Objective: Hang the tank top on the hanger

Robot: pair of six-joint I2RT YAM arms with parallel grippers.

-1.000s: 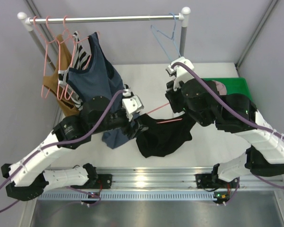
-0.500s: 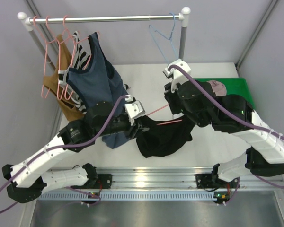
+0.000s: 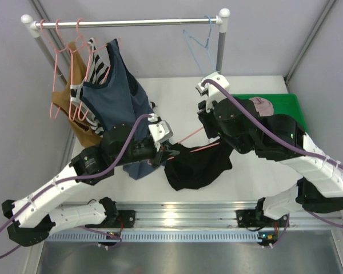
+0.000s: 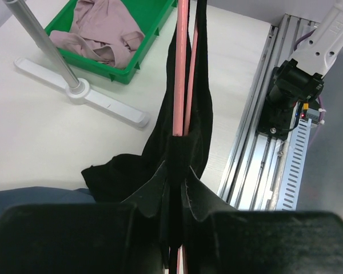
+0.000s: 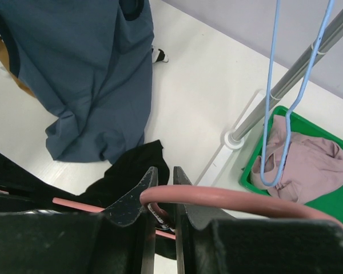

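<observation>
The black tank top (image 3: 195, 168) hangs in a floppy bunch from the salmon-pink hanger (image 3: 204, 146), just above the table between the two arms. In the left wrist view my left gripper (image 4: 176, 171) is shut on the black fabric (image 4: 126, 177). The hanger's wires (image 4: 181, 68) run straight out from between its jaws. In the right wrist view my right gripper (image 5: 162, 171) is shut on the hanger's curved hook (image 5: 228, 197), with the tank top (image 5: 126, 168) below it. From above, the right arm hides its own fingers.
A rail (image 3: 126, 23) across the back carries pink hangers (image 3: 60, 63), a slate-blue tank top (image 3: 117, 97) with striped and tan garments behind it, and a light-blue hanger (image 3: 197, 43). A green bin (image 3: 288, 105) at right holds a mauve garment (image 3: 262, 105). The rack's right post (image 3: 220, 51) stands near the right arm.
My left gripper has closed from wide open onto the black fabric at the hanger. It has drawn slightly back. The right gripper keeps its hold on the hook.
</observation>
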